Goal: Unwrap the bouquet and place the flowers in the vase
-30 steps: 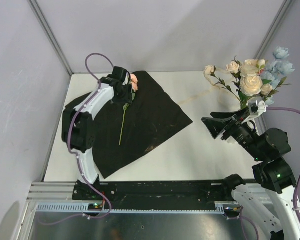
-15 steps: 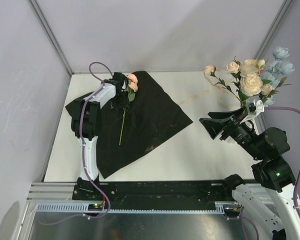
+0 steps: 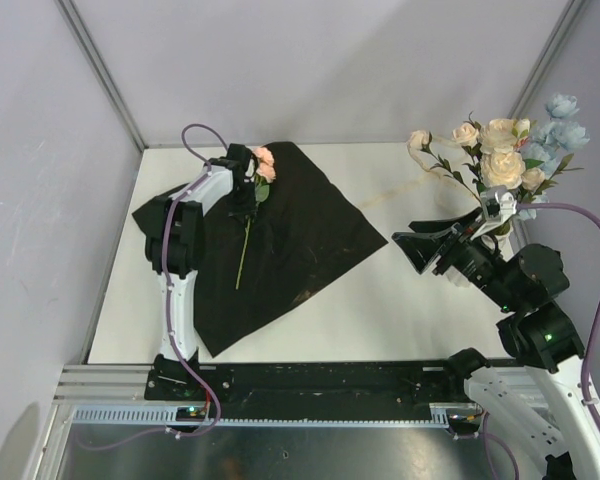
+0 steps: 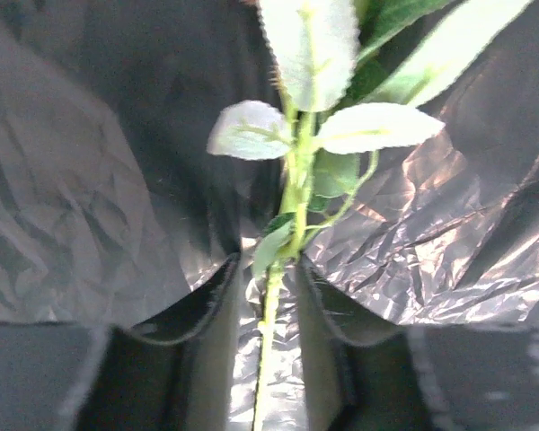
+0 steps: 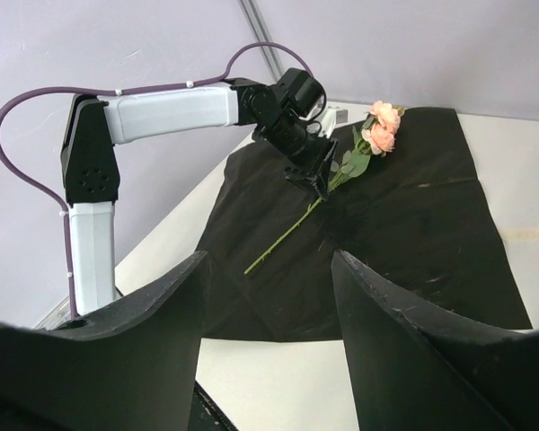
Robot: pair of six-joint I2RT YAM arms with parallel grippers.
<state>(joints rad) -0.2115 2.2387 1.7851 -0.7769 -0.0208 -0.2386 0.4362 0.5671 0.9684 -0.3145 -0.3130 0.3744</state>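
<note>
The black wrapping sheet (image 3: 310,240) lies spread flat on the table. One peach-pink flower (image 3: 265,165) lies on it, its green stem (image 3: 244,245) pointing towards the near edge. My left gripper (image 3: 243,205) is down over the stem just below the leaves. In the left wrist view its jaws stand narrowly apart on either side of the stem (image 4: 268,314), with a thin gap on each side. Other flowers (image 3: 500,160) stand upright at the far right; the vase is hidden behind my right arm. My right gripper (image 3: 408,240) hangs open and empty beside them.
A faint cream streak runs across the table between the sheet and the standing flowers. Grey walls close in the left, back and right. The left arm (image 5: 162,112) reaches over the sheet's far left corner.
My left gripper has come down over the stem and its jaws have narrowed round it. The right gripper has drifted slightly left, still open.
</note>
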